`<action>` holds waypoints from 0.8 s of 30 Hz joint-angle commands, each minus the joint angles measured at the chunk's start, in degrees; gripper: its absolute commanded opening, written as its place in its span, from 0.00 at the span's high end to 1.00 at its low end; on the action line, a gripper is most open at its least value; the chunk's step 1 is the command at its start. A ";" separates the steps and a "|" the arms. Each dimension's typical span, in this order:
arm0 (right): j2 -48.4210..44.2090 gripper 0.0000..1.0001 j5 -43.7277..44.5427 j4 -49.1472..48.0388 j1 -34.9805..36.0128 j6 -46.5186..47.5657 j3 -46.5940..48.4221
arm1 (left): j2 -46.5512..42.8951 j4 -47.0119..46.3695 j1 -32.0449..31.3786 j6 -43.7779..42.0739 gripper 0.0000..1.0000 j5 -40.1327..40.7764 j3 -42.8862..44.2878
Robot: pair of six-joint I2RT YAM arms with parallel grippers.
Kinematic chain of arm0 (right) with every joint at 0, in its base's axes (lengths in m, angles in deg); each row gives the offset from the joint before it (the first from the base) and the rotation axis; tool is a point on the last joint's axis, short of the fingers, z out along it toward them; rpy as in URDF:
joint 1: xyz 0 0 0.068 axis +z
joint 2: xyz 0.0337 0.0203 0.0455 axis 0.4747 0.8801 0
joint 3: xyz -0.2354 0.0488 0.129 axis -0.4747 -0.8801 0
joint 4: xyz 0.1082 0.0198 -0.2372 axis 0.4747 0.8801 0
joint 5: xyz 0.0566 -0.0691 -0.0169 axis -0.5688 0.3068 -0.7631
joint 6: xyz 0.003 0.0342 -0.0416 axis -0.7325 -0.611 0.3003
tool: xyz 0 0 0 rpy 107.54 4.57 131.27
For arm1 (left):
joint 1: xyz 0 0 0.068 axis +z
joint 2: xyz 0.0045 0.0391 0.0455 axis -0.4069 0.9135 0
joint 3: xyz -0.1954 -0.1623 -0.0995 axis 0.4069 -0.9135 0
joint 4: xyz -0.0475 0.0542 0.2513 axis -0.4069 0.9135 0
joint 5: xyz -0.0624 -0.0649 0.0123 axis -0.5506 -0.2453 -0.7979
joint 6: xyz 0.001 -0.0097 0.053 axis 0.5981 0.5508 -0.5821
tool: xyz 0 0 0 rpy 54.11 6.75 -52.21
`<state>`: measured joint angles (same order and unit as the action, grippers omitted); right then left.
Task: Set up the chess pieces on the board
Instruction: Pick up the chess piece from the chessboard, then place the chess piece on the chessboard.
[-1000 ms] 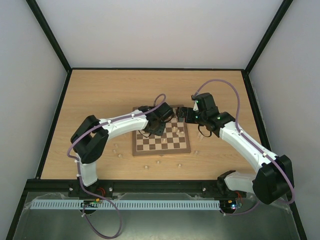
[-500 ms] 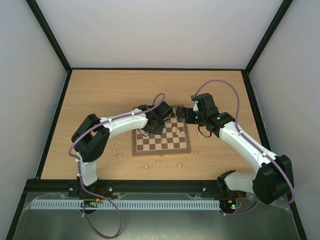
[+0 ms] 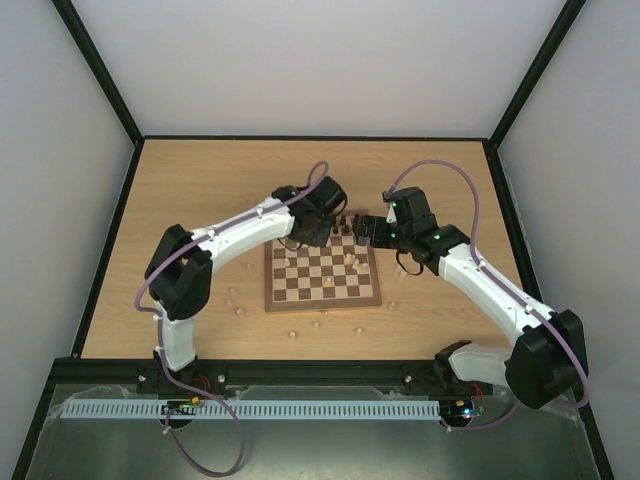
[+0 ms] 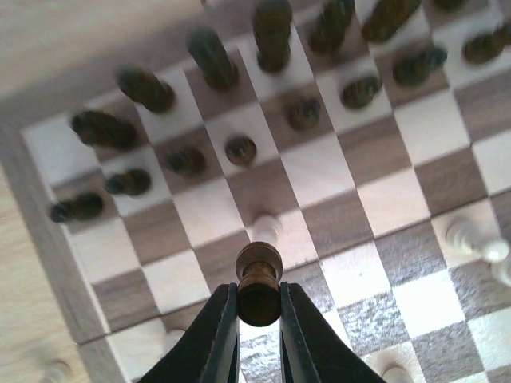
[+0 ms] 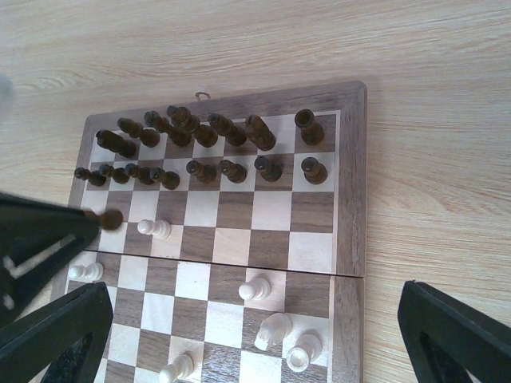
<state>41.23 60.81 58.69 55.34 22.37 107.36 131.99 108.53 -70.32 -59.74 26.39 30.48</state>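
The board [image 3: 322, 306] lies mid-table. Dark chess pieces [image 5: 207, 132] fill its two far rows except the far left corner square, and a few cream ones [image 5: 255, 287] stand on the near half. My left gripper [image 4: 259, 302] is shut on a dark piece [image 4: 259, 281], held in the air above the board's left side, over a cream pawn [image 4: 265, 227]. In the right wrist view that dark piece [image 5: 110, 218] shows at the tip of the left fingers [image 5: 40, 231]. My right gripper [image 5: 255, 335] hangs open and empty over the board's right half, its fingers [image 5: 455, 327] spread wide.
Several loose cream pieces [image 3: 292, 331] lie on the light-wood tabletop [image 3: 200, 190] in front of and beside the board, at the left [image 3: 240, 310] and at the right [image 3: 392, 305]. Black rails edge the table.
The left gripper has closed on the dark piece and moved with it toward the board's far edge. The right arm has not moved.
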 commanded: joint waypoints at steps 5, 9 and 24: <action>-1.26 0.01 -0.65 0.07 0.15 -0.14 -0.72 | -0.05 6.28 6.26 -2.91 0.88 2.79 6.74; -1.24 0.01 -0.61 0.11 0.33 -0.13 -0.82 | 0.09 5.94 9.41 -2.93 0.88 3.35 7.41; -0.44 0.01 -1.27 0.03 0.85 -0.04 -0.74 | 3.50 1.27 14.56 -2.15 0.85 2.23 5.85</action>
<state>41.23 60.05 58.69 55.74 22.37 107.33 133.65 111.05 -56.46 -61.71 29.54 36.25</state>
